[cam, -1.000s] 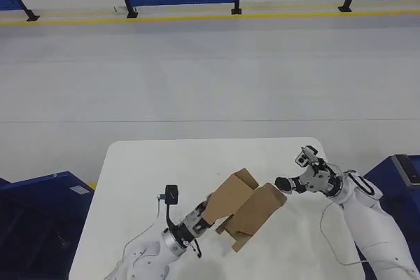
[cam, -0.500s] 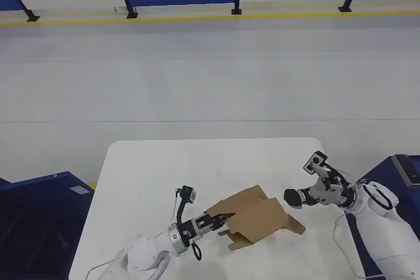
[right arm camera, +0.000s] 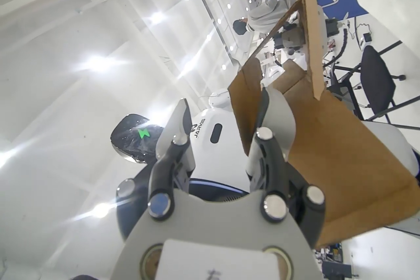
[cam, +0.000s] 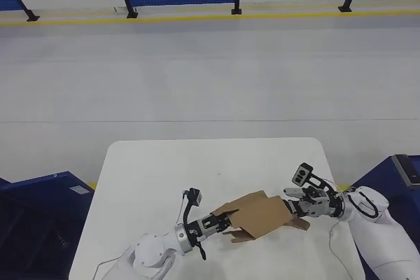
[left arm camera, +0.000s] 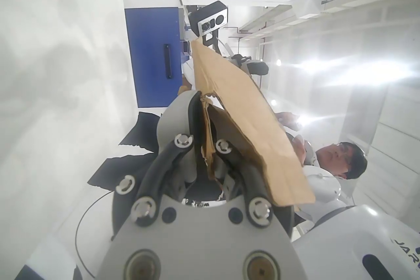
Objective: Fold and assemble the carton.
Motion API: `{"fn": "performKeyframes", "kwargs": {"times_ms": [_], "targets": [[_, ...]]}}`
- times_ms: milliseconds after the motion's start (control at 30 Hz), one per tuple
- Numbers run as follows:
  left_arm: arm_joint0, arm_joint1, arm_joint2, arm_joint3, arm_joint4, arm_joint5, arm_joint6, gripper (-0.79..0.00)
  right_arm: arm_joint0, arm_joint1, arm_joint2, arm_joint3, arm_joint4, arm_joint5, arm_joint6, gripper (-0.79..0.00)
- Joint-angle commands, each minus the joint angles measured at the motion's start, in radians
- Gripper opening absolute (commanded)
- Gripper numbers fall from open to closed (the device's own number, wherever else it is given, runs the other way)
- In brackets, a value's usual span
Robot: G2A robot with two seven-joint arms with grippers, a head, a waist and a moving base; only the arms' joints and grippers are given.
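White table (cam: 147, 175) under brown carton (cam: 262, 213); left pincer (left arm camera: 201, 104) clamped on its edge, right pincer (right arm camera: 225, 100) agape against it.

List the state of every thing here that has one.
carton: half-folded, flaps loose, not assembled.
left gripper: shut on a carton edge.
right gripper: open, one finger against a carton flap.

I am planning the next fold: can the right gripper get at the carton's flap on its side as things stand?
Probably yes. The right gripper is open, and the flap seems to lie between its fingers; nothing blocks it. The left gripper, shut on the other end of the carton, holds it.
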Motion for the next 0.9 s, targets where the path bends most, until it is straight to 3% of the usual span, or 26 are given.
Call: {"fn": "performKeyframes", "kwargs": {"times_ms": [0,433,533,867], "targets": [[-0.002,-0.002,0.003,0.002,-0.005,0.003,-0.003,-0.785,-0.001,0.002,-0.001,0.002,-0.008,-0.013,0.000,-0.394],[0.007,-0.006,0.012,0.004,-0.010,0.025,-0.020,-0.785,-0.064,0.034,-0.003,-0.097,-0.065,-0.076,0.000,-0.449],[0.010,-0.006,0.013,0.003,-0.002,0.030,-0.021,-0.785,-0.077,0.042,-0.011,-0.120,-0.067,-0.087,0.000,-0.508],[0.007,-0.008,0.035,0.013,0.036,0.081,-0.048,-0.785,-0.067,0.054,-0.012,-0.112,-0.049,-0.136,-0.007,-0.557]]}}
